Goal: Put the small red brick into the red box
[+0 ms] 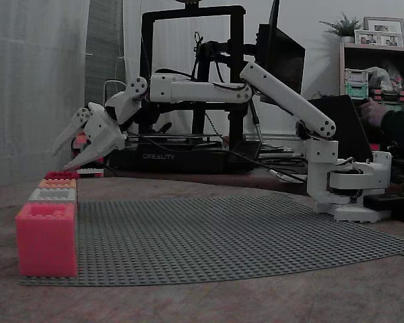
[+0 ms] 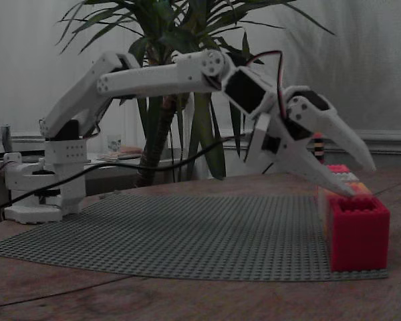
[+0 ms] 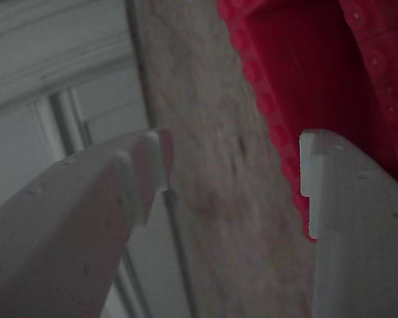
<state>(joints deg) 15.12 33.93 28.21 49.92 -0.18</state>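
Observation:
My white gripper point(image 1: 60, 158) hangs open just above the red box point(image 1: 62, 175) at the far end of a row of boxes. In a fixed view from the other side, the same red box point(image 2: 358, 231) is nearest and the gripper point(image 2: 362, 180) points down at its open top. The wrist view has the two fingers of the gripper point(image 3: 235, 159) wide apart with nothing between them, and the red box point(image 3: 298, 79) and its hollow inside lie past the right finger. The small red brick is in view behind the gripper.
The row also holds an orange box point(image 1: 57, 183), a grey box point(image 1: 52, 195) and a large pinkish-red open block point(image 1: 46, 239), all on the left edge of a grey studded baseplate point(image 1: 222, 232). A 3D printer point(image 1: 188, 81) stands behind the arm.

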